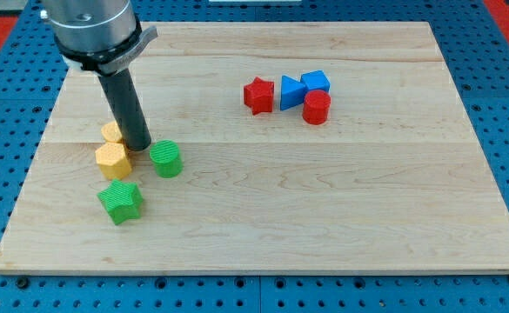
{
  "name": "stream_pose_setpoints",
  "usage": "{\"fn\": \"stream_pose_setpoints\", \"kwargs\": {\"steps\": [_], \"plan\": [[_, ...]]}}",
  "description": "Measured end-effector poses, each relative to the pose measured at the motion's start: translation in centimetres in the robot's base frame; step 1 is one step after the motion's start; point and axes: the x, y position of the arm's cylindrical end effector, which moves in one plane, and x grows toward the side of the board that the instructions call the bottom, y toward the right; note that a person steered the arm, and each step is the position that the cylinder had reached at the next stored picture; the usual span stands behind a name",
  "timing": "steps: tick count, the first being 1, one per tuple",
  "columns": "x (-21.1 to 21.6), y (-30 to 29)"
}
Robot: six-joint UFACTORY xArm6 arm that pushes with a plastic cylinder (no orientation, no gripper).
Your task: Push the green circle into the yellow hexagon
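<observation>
The green circle [165, 158] sits at the board's left, just right of my tip [138, 146]. The yellow hexagon [113, 160] lies left of the tip and slightly below it. My tip stands between the two, close to both; contact cannot be told. The rod [125, 103] rises to the view's upper left.
A second yellow block [111, 132] lies partly hidden behind the rod, above the hexagon. A green star [121, 201] lies below the hexagon. At upper right are a red star [258, 95], a blue triangle [291, 91], a blue cube [316, 83] and a red cylinder [316, 107].
</observation>
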Motion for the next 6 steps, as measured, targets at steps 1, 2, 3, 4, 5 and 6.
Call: {"fn": "stream_pose_setpoints", "kwargs": {"steps": [1, 2, 3, 4, 5, 6], "plan": [[-2.0, 3.3], [-3.3, 6.9], [1.2, 7.0], [4.5, 5.4], [4.5, 2.9], [5.9, 3.5]]}}
